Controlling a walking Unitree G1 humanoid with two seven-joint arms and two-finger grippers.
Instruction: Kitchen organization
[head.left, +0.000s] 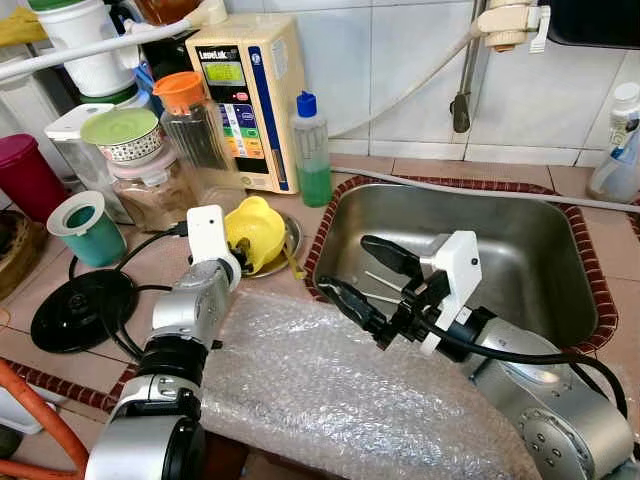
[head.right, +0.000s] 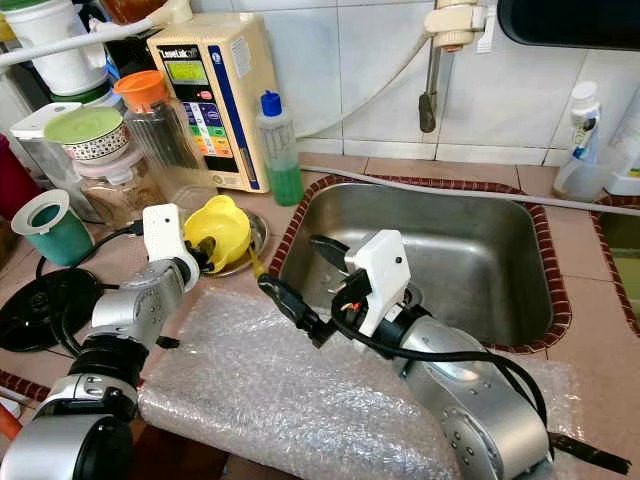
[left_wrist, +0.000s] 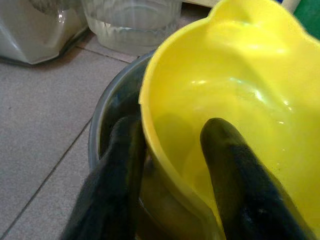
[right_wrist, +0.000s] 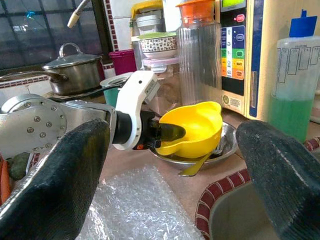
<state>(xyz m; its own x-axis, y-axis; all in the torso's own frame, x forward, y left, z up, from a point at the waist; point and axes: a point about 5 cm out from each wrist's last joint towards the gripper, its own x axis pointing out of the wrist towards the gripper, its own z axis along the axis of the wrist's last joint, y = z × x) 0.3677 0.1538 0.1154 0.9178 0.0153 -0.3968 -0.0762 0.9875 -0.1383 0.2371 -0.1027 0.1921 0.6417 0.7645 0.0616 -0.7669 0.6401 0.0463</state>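
The counter (head.left: 160, 262) is made of pinkish tiles, and the wall behind has shiny white tiles. A deep steel sink (head.left: 545, 262) sits in the counter. A big sheet of bumpy bubble wrap (head.left: 330, 395) lies in front of it. The yellow plastic bowl (head.left: 254, 230) is smooth and round, resting in a small metal dish (left_wrist: 107, 112) left of the sink. The left gripper (left_wrist: 170, 150) is open around the bowl's rim, one finger inside and one outside. The right gripper (head.left: 365, 278) is spread wide open over the sink's edge.
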